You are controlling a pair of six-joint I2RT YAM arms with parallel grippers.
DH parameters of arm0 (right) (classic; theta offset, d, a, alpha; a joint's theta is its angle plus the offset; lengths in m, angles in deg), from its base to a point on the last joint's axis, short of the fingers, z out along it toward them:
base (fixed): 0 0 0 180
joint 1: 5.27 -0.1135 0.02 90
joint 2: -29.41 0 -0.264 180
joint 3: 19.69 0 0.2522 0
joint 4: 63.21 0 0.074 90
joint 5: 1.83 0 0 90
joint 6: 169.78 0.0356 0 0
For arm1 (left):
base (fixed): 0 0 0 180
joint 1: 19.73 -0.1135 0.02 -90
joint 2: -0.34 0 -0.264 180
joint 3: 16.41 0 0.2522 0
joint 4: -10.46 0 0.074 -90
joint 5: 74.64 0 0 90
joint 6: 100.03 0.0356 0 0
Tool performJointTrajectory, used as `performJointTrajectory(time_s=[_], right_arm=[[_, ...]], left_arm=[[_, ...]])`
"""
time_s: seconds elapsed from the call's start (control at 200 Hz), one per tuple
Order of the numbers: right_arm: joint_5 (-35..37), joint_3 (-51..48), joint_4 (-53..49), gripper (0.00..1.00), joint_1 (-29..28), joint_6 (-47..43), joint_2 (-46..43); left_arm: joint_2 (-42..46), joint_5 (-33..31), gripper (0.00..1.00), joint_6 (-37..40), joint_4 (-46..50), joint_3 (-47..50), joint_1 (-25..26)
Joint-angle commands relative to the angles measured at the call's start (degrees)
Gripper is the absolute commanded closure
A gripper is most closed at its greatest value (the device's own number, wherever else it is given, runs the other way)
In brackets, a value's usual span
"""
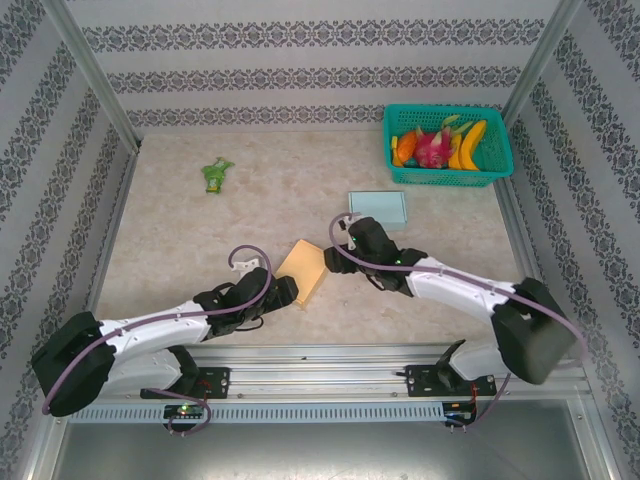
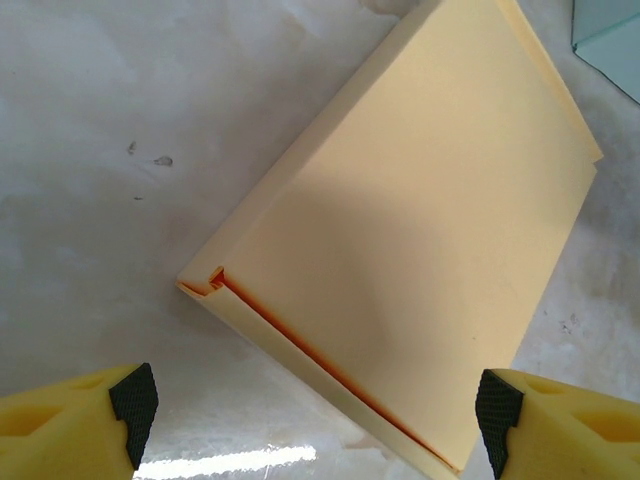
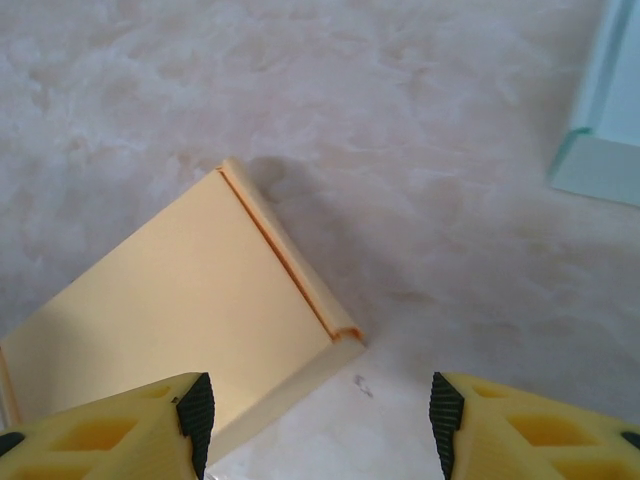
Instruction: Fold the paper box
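1. Paper box (image 1: pixel 303 270): pale yellow, shallow and closed, with raised side walls, lying on the marbled table (image 1: pixel 200 230) just below centre of the top view, between the two grippers.
2. Left gripper (image 1: pixel 284 291): at the box's lower-left edge in the top view. In the left wrist view the left gripper (image 2: pixel 315 405) has its jaws spread wide, one black pad in each bottom corner. The box (image 2: pixel 420 230) fills the middle and right of that frame. I see no contact between either pad and the box, and nothing is held.
3. An orange seam line runs along the box's lower-left edge in the left wrist view, with a small notch at the left corner.
4. Right gripper (image 1: pixel 346 246): at the box's upper-right corner in the top view. In the right wrist view the right gripper (image 3: pixel 318 408) has its jaws apart. One box corner (image 3: pixel 200 310) lies in the gap above them and is not gripped.
5. Light-blue flat box (image 1: pixel 378 208): on the table up and to the right of the paper box, clear of it. Its edge shows at the upper right of the right wrist view (image 3: pixel 600 130).
6. Teal basket (image 1: pixel 447 172): upper right of the top view, holding fruit.
7. Small green object (image 1: pixel 215 175): upper left of the table, well apart from everything else.
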Motion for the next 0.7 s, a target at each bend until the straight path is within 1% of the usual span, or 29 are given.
performJointTrajectory(time_s=[0.0,0.135,0.315,0.49,0.699], right_arm=[[-4.62,4.70,1.41,0.40,0.74,-4.71,5.15],[-5.55,9.79,0.51,0.41,1.01,-6.23,11.46],[-5.39,13.14,-0.46,0.41,1.22,-7.29,16.00],[-6.05,13.15,0.01,0.42,1.30,-7.14,18.34],[-6.75,12.26,0.83,0.43,1.19,-6.40,19.40]], left_arm=[[-1.86,-1.49,0.15,-1.03,-2.86,-0.57,0.64],[-3.81,-1.52,0.15,-0.92,-4.25,-1.18,0.62],[-4.99,-2.18,0.15,-0.21,-3.99,-2.77,0.55],[-6.20,-2.10,0.15,-0.14,-4.78,-3.35,0.51],[-5.80,-3.53,0.15,-0.11,-4.61,-2.93,0.48]])
